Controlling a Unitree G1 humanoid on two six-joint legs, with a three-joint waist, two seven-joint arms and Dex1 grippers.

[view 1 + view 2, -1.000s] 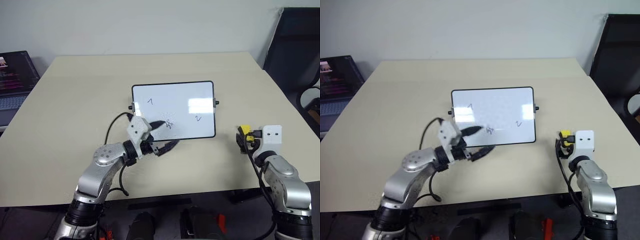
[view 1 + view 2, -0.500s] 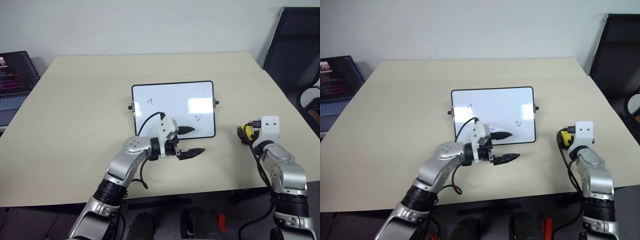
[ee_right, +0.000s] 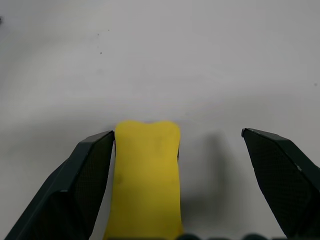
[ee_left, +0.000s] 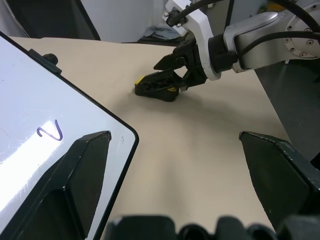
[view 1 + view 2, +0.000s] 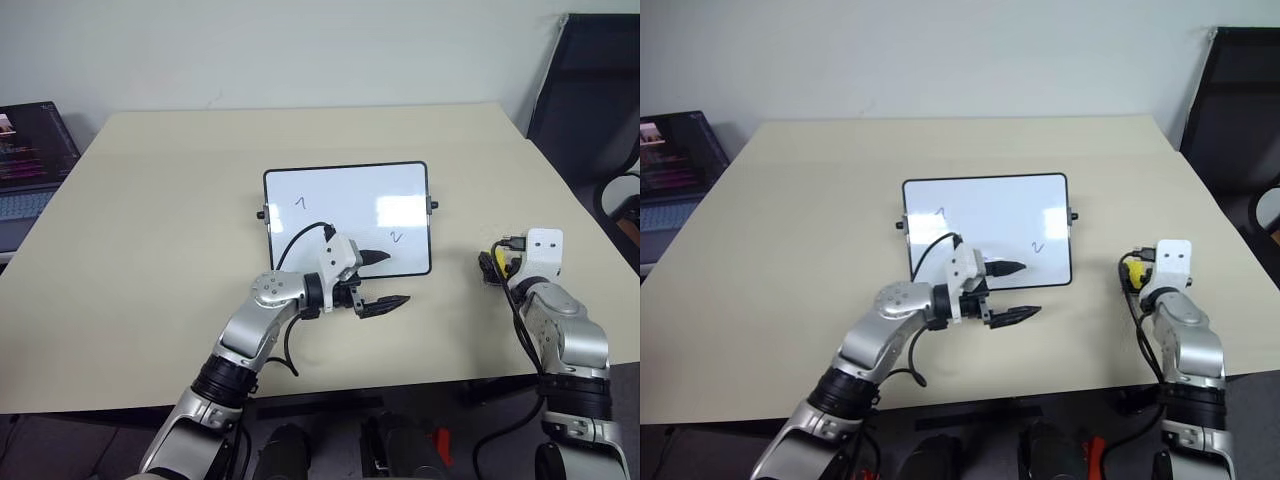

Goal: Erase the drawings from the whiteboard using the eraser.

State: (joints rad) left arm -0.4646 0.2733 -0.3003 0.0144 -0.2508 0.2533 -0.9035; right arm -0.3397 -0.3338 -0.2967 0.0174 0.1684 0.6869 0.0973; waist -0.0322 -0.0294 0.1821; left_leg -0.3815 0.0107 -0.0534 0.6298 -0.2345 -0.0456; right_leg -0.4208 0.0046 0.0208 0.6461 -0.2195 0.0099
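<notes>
The whiteboard (image 5: 345, 190) stands tilted in the middle of the table. A tick mark (image 5: 301, 202) and a small curl like a 2 (image 5: 396, 237) show on it; my left hand covers the spot of the scribble. My left gripper (image 5: 399, 278) is open and points right, over the board's near right corner (image 4: 131, 140). The yellow eraser (image 3: 145, 175) lies on the table to the right of the board. My right gripper (image 3: 178, 133) is open around the eraser, which rests against one finger (image 3: 90, 170) and is well clear of the other.
A laptop (image 5: 30, 150) sits at the far left edge of the table. A black chair (image 5: 590, 80) stands beyond the right side. Bare tabletop (image 5: 445, 300) lies between the board and the eraser.
My left gripper swung right from over the board's middle to its near right corner, mostly in the first half second. My right gripper edged forward around the eraser.
</notes>
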